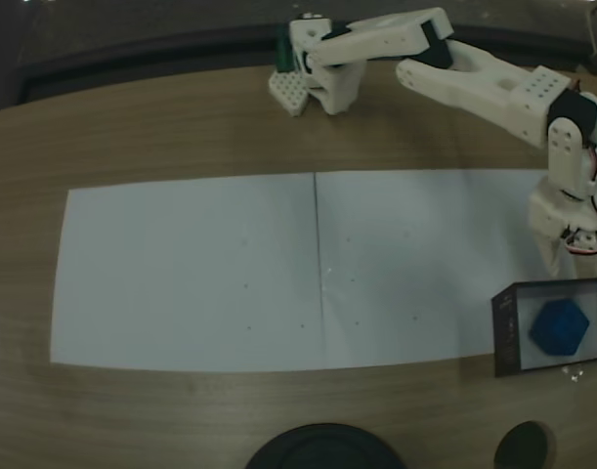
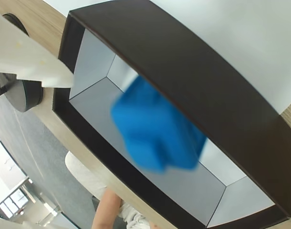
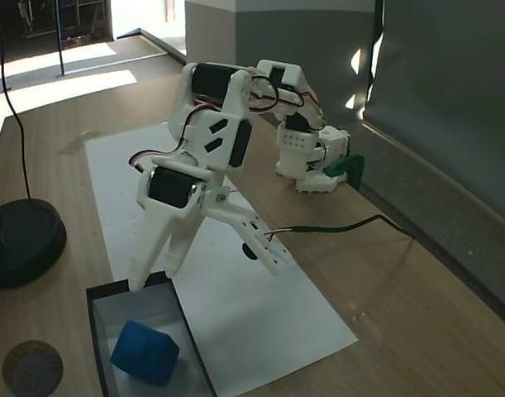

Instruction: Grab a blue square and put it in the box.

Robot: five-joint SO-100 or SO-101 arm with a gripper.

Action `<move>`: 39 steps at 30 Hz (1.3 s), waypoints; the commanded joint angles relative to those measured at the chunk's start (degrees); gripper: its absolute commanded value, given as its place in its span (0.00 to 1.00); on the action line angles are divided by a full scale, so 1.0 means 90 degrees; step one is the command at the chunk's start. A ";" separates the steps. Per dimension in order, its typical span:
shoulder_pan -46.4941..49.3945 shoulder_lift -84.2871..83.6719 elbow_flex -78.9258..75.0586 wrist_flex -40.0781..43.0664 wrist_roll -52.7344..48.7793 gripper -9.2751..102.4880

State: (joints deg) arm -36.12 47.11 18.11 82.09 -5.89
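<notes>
Fixed view from the side: white gripper (image 3: 157,277) hanging over the far end of the box (image 3: 97,308), fingers (image 3: 145,256) spread apart, holding nothing, touching nothing. Blue square (image 3: 145,352) lying tilted on the pale floor inside the box, just below the fingertips and a little toward the near end, not touching them. Box sitting at the near corner of the white paper (image 3: 235,298), partly on the wooden table (image 3: 417,331).

Wrist view: looking down into the box (image 2: 193,76), dark walls all around, blue square (image 2: 155,131) blurry in the middle of the floor, one white finger (image 2: 26,59) at the left edge, clear of the block.

Fixed view from above: blue square (image 1: 560,327) inside the box (image 1: 504,337) at the right edge of the paper (image 1: 200,274), gripper (image 1: 562,256) just beyond the far wall of the box. No writing or labels clear enough to read anywhere.
</notes>
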 commanded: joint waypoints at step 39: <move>0.4121 1.5332 1.1348 0.0361 -0.0313 0.08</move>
State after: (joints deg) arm -0.62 182.37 117.77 87.54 -7.56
